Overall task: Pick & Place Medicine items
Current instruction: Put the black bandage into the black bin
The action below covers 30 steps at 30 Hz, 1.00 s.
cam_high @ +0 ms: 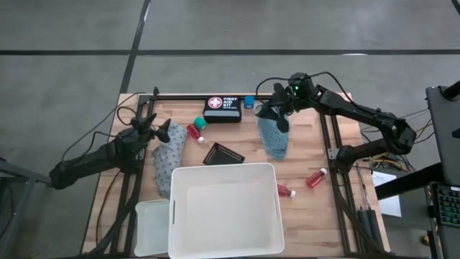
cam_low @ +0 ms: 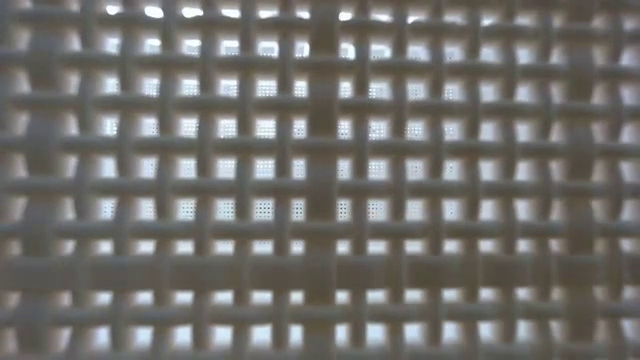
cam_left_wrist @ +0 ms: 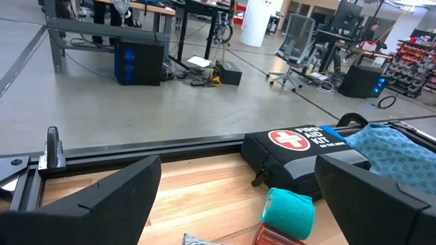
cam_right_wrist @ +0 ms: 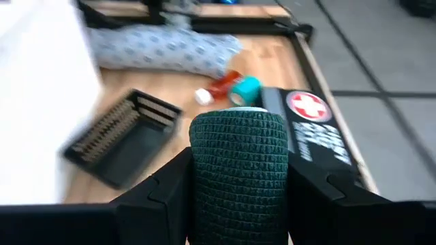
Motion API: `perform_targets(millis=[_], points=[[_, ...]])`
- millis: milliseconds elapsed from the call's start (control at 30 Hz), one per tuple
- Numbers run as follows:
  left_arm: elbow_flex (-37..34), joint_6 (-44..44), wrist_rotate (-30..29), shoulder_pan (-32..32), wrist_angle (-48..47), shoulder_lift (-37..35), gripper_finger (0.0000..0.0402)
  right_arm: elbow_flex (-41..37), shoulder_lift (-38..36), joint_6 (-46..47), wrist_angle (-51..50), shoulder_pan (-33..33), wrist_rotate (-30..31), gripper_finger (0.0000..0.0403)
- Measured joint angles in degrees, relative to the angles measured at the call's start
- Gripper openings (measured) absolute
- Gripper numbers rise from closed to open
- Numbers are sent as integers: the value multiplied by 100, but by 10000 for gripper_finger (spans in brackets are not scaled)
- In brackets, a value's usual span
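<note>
Fingers of right gripper [cam_right_wrist: 238,197] pinching dark green crinkly bandage roll [cam_right_wrist: 238,163], upright, far right over table. Big white plastic tub [cam_high: 225,208] lies near, leftward. Left gripper [cam_high: 159,132] spread, waiting.

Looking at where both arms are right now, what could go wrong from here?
1. The right gripper is shut on a dark green wrap roll, pinched only at its sides; it might slip and drop onto the teal cloth below.
2. The left gripper hovers open over the grey patterned cloth, close to a red bottle; descending, it could knock the bottle rolling.
</note>
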Motion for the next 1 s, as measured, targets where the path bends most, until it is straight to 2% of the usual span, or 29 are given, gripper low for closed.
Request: perform_targets(millis=[100, 200, 467, 633, 1000], points=[[0, 1, 0, -2, 0, 0, 393, 12, 0, -102, 30, -312, -908, 171], [0, 1, 0, -2, 0, 0, 393, 24, -9, 46, 174, -599, -1202, 171], [0, -1, 0, 0, 0, 0, 393, 24, -7, 1243, 258, -863, -1134, 171], [0, 1, 2, 0, 2, 0, 393, 24, -7, 1283, 252, -833, -714, 171], [0, -1, 0, 0, 2, 2, 393, 24, -7, 1236, 215, -739, -700, 171]])
